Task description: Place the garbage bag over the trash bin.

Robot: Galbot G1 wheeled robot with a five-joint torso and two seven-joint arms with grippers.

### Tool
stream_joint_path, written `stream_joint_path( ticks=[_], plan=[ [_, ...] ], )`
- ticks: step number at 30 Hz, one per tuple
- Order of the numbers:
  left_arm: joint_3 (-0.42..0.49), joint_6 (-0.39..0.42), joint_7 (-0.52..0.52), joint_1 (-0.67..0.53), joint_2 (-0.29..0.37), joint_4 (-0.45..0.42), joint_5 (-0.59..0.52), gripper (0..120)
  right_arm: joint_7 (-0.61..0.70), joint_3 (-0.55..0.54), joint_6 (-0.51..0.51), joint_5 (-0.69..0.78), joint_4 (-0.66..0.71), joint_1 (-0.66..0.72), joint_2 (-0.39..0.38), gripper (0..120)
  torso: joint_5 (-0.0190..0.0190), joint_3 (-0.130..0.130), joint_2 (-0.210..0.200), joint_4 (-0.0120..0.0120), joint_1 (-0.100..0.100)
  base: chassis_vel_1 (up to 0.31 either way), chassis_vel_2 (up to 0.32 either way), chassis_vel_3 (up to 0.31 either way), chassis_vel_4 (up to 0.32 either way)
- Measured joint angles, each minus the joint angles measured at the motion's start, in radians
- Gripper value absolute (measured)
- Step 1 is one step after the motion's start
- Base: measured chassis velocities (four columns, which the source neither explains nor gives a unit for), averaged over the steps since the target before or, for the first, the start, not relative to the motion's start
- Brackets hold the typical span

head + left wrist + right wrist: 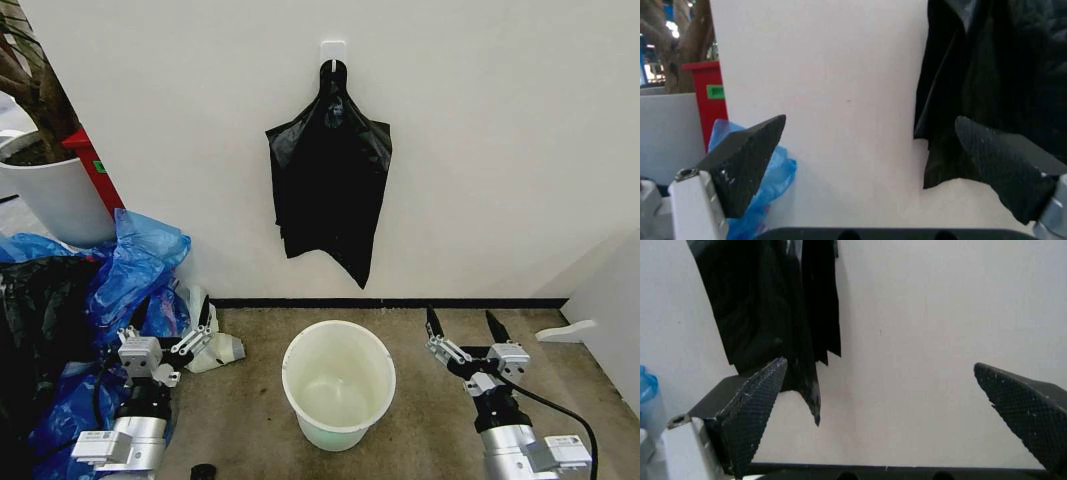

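The small round off-white plastic trash bin (338, 382) stands upright on the brown floor (250, 420), close to the white wall (500, 150). Directly above the bin, the thin wrinkly black plastic garbage bag (330, 185) hangs from a white wall hook (333, 50), its pointed lower corner well clear of the rim. The left hand (200, 330) is raised to the bin's left, spread wide and empty, just beside crumpled bright blue plastic bags (135, 265). The right hand (466, 330) sits to the bin's right, likewise wide and empty.

Risks, as I judge them: thin film may tear at the hook if tugged downward, and a low arm could knock the light bin over.
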Motion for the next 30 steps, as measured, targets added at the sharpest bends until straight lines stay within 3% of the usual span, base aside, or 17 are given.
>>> stream_joint_path(
  ticks=[16,23,29,30],
  plan=[
    [-0.003,0.018,0.015,-0.024,0.006,-0.009,-0.018,100,0.081,-0.019,0.016,0.002,-0.009,0.038,-0.013,100,0.0001,0.0,0.0,0.0,0.0,0.0,0.0,0.0,0.0],
    [-0.006,0.026,0.017,-0.036,0.007,0.001,-0.038,100,0.142,-0.101,-0.118,0.2,0.031,0.082,-0.048,100,0.0,0.0,0.0,0.0,0.0,0.0,0.0,0.0,0.0],
    [-0.012,0.05,0.017,-0.066,0.023,0.011,-0.055,100,0.197,-0.217,-0.175,0.314,-0.002,0.204,-0.091,100,0.0001,0.0,0.0,0.0001,0.0,0.0,0.0,0.0,0.0],
    [-0.014,0.065,0.018,-0.08,0.03,0.013,-0.067,100,0.234,-0.278,-0.209,0.393,0.001,0.257,-0.106,100,0.0,0.0,0.0,0.0005,0.0,0.0,0.0,0.0,0.0]
  ],
)
